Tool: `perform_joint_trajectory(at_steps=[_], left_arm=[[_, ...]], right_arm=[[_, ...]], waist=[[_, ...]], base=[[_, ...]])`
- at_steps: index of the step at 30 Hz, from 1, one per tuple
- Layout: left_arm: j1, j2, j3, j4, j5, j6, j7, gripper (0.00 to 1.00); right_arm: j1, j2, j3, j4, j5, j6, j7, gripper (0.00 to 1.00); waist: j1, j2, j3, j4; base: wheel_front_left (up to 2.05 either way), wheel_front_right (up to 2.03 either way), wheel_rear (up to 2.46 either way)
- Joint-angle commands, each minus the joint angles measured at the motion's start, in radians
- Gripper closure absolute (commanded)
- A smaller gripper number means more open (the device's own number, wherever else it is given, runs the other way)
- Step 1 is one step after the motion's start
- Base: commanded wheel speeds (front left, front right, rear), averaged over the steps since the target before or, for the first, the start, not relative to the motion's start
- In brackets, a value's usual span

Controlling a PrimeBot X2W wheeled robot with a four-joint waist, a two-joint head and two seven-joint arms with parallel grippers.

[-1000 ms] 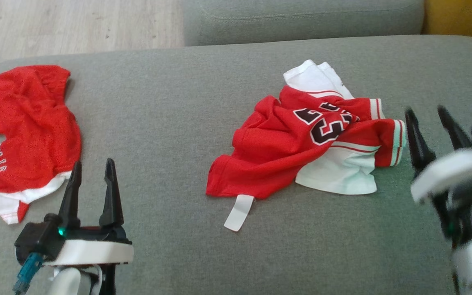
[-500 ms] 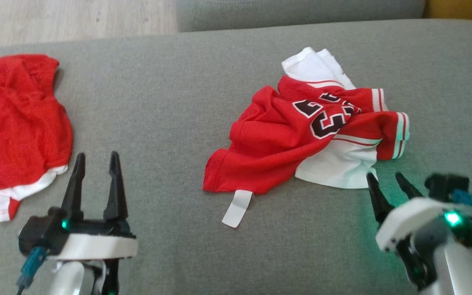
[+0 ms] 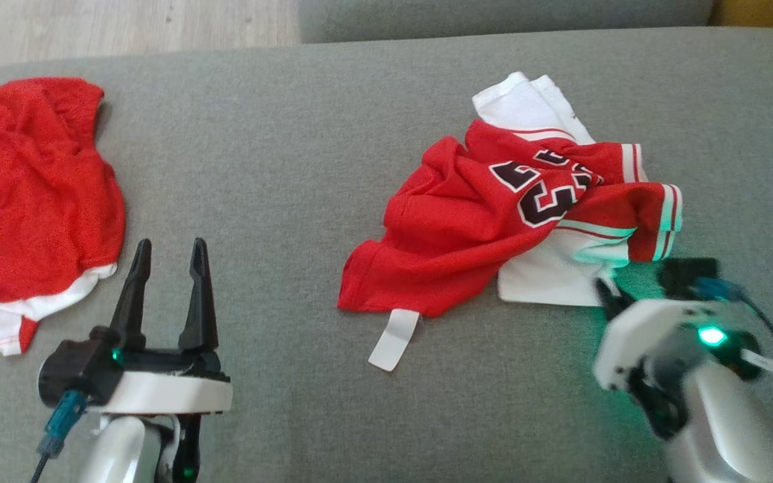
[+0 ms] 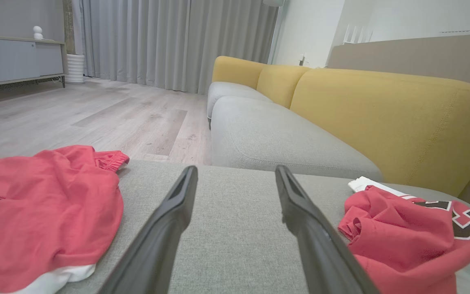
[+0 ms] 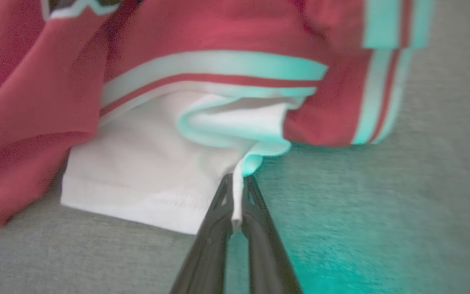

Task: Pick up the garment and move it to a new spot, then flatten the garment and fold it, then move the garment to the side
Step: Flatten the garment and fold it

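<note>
Head view: red-and-white garment (image 3: 494, 228) lies crumpled on the right half of the grey cushion (image 3: 279, 168); left gripper (image 3: 166, 265) hovers over bare cushion to its left, fingers apart. Left wrist view: fingers spread above the cushion. Right wrist view: right gripper (image 5: 237, 183) clamped on the garment's white hem.

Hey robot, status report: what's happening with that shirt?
Right gripper shut on jersey, white hem. Left gripper open, holding nothing. It lies crumpled on cushion. Other red garment far left.
</note>
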Motion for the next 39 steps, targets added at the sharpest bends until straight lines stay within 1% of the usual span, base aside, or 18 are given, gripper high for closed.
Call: perform_joint_trajectory(at_steps=[1, 6, 8, 9, 10, 12, 14, 19, 22, 25, 28, 32, 33, 36, 39], left_arm=[[-0.033, 0.021, 0.035, -0.025, 0.004, 0.006, -0.001, 0.0], [-0.006, 0.028, 0.059, -0.027, -0.008, 0.016, -0.006, 0.0], [0.002, 0.031, 0.066, -0.03, -0.011, 0.019, -0.007, 0.0], [0.004, 0.032, 0.068, -0.032, -0.011, 0.02, -0.007, 0.0], [0.007, 0.033, 0.07, -0.033, -0.012, 0.021, -0.008, 0.0], [0.011, 0.033, 0.073, -0.033, -0.013, 0.023, -0.008, 0.0], [0.015, 0.034, 0.073, -0.031, -0.014, 0.025, -0.009, 0.0], [0.031, 0.031, 0.07, -0.026, -0.017, 0.026, -0.01, 0.0], [0.047, 0.03, 0.069, -0.027, -0.019, 0.029, -0.01, 0.0], [0.061, 0.028, 0.057, -0.026, -0.015, 0.029, -0.005, 0.0], [0.053, 0.014, 0.001, -0.022, 0.003, 0.012, 0.022, 0.0], [-0.015, -0.035, -0.121, 0.032, 0.026, -0.033, 0.09, 0.0], [-0.015, -0.035, -0.121, 0.032, 0.026, -0.033, 0.09, 0.0], [-0.076, -0.074, -0.215, 0.104, 0.036, -0.058, 0.133, 0.0], [-0.133, -0.101, -0.284, 0.18, 0.028, -0.071, 0.15, 0.0]], right_arm=[[0.035, -0.003, -0.023, -0.064, -0.015, 0.008, 0.004, 1.0], [0.149, -0.003, -0.202, -0.271, -0.069, 0.008, 0.065, 1.0], [0.182, -0.003, -0.255, -0.349, -0.079, 0.008, 0.086, 1.0], [0.194, -0.003, -0.269, -0.377, -0.074, 0.008, 0.09, 0.03], [0.204, -0.003, -0.282, -0.402, -0.072, 0.008, 0.09, 0.0], [0.218, -0.003, -0.281, -0.445, -0.075, 0.008, 0.073, 0.0], [0.224, -0.003, -0.265, -0.479, -0.068, 0.008, 0.027, 0.0], [0.25, -0.003, -0.168, -0.541, -0.058, 0.008, -0.158, 0.0], [0.272, -0.003, -0.103, -0.547, -0.054, 0.008, -0.239, 0.0], [0.283, -0.003, -0.059, -0.533, -0.046, 0.008, -0.267, 0.0], [0.288, -0.003, -0.041, -0.521, -0.033, 0.008, -0.268, 0.0], [0.282, -0.003, -0.03, -0.523, -0.027, 0.008, -0.263, 0.0], [0.282, -0.003, -0.03, -0.523, -0.027, 0.008, -0.263, 0.0], [0.271, -0.003, -0.016, -0.527, -0.023, 0.008, -0.26, 0.0], [0.26, -0.003, 0.001, -0.528, -0.015, 0.008, -0.258, 0.0]], waist=[[-0.0001, 0.0, -0.014, -0.009], [-0.0001, 0.0, -0.037, -0.032], [-0.0001, 0.0, -0.041, -0.04], [-0.0001, 0.0, -0.042, -0.042], [-0.0001, 0.0, -0.044, -0.044], [-0.0001, 0.0, -0.049, -0.048], [-0.0001, 0.0, -0.057, -0.05], [-0.0001, 0.0, -0.084, -0.05], [-0.0001, 0.0, -0.096, -0.052], [-0.0001, 0.0, -0.103, -0.056], [-0.0001, 0.0, -0.101, -0.056], [-0.0001, 0.0, -0.084, -0.061], [-0.0001, 0.0, -0.084, -0.061], [-0.0001, 0.0, -0.065, -0.074], [-0.0001, 0.0, -0.048, -0.093]], base=[[0.0, 0.0, 0.0], [0.0, 0.0, 0.0], [0.0, 0.0, 0.0], [0.0, 0.0, 0.0], [0.0, 0.0, 0.0], [0.0, 0.0, 0.0], [0.0, 0.0, 0.0], [0.0, 0.0, 0.0], [0.0, 0.0, 0.0], [0.0, 0.0, 0.0], [0.0, 0.0, 0.0], [0.0, 0.0, 0.0], [0.0, 0.0, 0.0], [0.0, 0.0, 0.0], [0.0, 0.0, 0.0]])
